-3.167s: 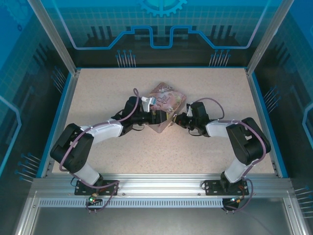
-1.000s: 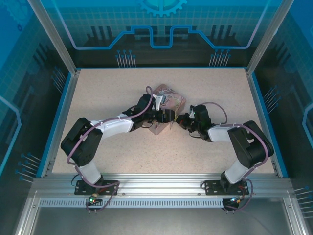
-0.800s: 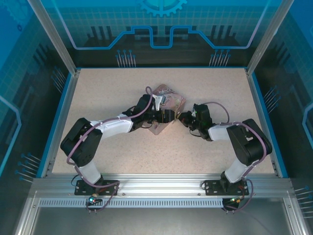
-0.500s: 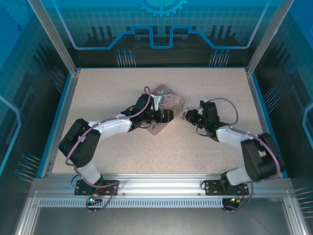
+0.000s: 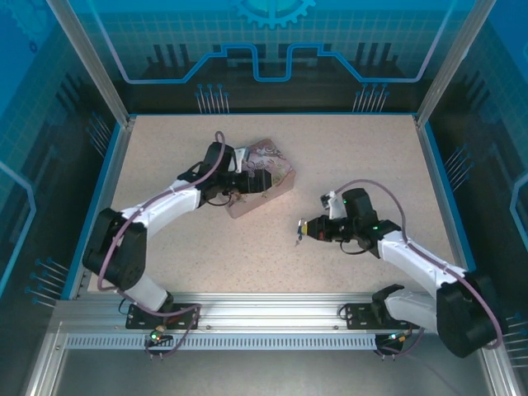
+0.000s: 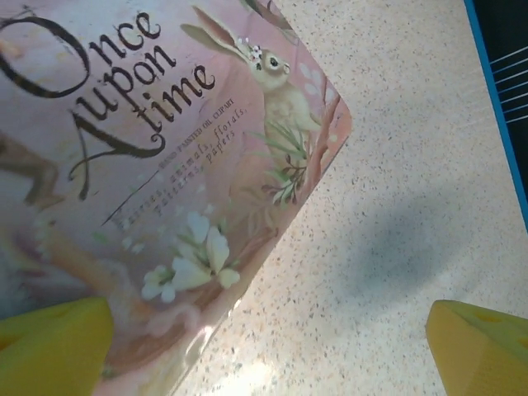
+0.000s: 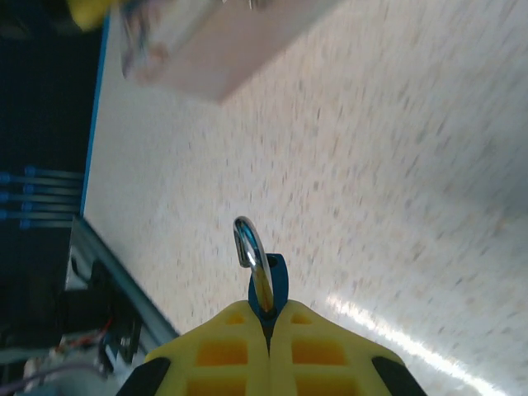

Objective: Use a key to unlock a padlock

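Currently the right end effector is positioned over open counter in the near-right area, well apart from the pink illustrated tin. Half a second earlier it was still just beside the tin's front corner, where both arms had been working. Its yellow fingers are pressed fully together on the key. The blue padlock sits edge-on against the key and is carried with it, its steel shackle projecting forward past the fingertips. The frames do not resolve whether the shackle is sprung free at one leg. Since the padlock has come away from the tin, the shackle was most likely released, so the unlocking step is judged complete or nearly so. The tin has also shifted toward the left rear together with the left arm. The left end effector hovers above the tin lid with its fingers spread wide and gripping nothing, one pad over the lid's near edge and the other over bare counter. Legible marking on the lid reads "Once upon A time" in large dark script. Three finer lines sit beneath it, too small to be read reliably. The lid artwork shows a hare wearing a flower crown, with white blossoms below. No brand mark is readable on the padlock or the key.
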Tool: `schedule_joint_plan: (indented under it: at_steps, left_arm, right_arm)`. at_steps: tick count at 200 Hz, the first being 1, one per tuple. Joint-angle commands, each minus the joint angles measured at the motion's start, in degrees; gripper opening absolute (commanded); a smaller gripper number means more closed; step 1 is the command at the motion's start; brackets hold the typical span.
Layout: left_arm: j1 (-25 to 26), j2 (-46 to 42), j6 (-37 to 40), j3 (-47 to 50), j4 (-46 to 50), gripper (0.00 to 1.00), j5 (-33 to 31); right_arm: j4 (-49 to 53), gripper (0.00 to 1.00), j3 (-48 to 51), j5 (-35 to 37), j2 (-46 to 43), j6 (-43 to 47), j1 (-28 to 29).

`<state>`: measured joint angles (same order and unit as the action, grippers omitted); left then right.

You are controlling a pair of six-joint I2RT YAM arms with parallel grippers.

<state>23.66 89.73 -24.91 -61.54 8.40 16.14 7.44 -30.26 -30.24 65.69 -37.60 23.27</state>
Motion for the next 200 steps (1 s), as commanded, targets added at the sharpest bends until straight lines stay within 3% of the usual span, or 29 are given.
schedule_joint_plan:
  at_steps: [1, 35, 66, 95, 134, 153, 183, 200]
  left_arm:
    - [-1.8, -8.2, 1.0, 1.7, 2.8, 0.99, 2.6]
    - [-4.4, -17.8, -0.2, 7.6, 3.7, 0.99, 2.7]
    - [-5.6, -23.0, -0.6, 11.0, 5.6, 0.99, 2.2]
    - [-6.8, -26.4, -0.6, 12.7, 8.0, 0.99, 0.6]
    - [-9.6, -31.0, -0.3, 12.6, 11.0, 0.99, -0.6]
    - [-11.4, -33.5, 0.3, 12.6, 12.7, 0.99, -3.2]
    - [-14.8, -38.4, 1.2, 15.8, 12.8, 0.99, -12.1]
    - [-16.1, -40.8, 2.7, 20.7, 9.0, 0.99, -21.3]
  right_arm:
    - [-3.4, 0.04, -0.1, -4.3, 5.0, -2.2, 2.5]
    - [-7.6, 0.05, -1.6, -2.7, 12.6, -4.0, 2.6]
    - [-4.5, 0.07, -4.7, -1.8, 19.3, -1.9, 2.5]
    - [-0.8, 0.14, -5.5, 2.6, 20.1, -1.1, 1.0]
    - [7.6, 0.54, -6.7, 8.4, 14.1, 2.4, -2.6]
    - [13.0, 0.68, -8.1, 13.9, 9.3, 4.7, -4.9]
    - [17.2, 0.86, -10.6, 23.6, 1.1, 9.6, -8.7]
    - [17.3, 1.0, -11.3, 31.6, -2.7, 12.2, -11.0]
